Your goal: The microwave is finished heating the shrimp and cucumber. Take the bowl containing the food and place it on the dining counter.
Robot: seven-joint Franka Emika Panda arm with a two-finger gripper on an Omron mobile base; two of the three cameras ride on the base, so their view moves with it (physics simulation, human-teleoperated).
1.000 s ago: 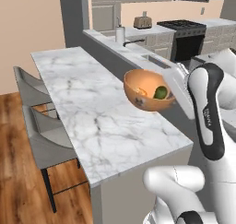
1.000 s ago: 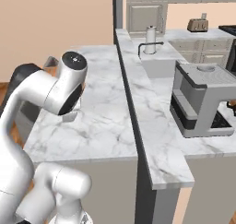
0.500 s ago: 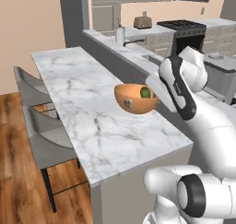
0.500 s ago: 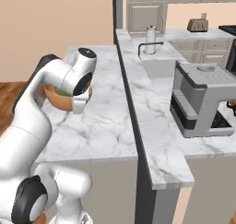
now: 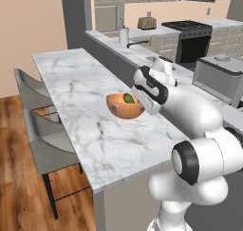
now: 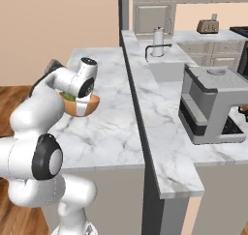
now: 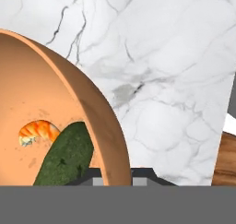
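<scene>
Smooth round orange-tan bowl (image 5: 124, 107) sits low over the long white grey-veined marble dining counter (image 5: 85, 111), roughly mid-slab; contact with the slab unclear. Inside: bumpy dark green oblong cucumber (image 7: 64, 157) beside a small curled orange-and-white shrimp (image 7: 38, 131). Two-finger gripper (image 5: 138, 100) is clamped narrow on the bowl's rim, right side. Grey chairs (image 5: 40, 130) line the counter's left edge.

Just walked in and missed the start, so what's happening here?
The robot arm's gripper is shut on the rim of the bowl, which holds the shrimp and the cucumber. The bowl is low over the dining counter; whether it touches the marble can't be told.
</scene>
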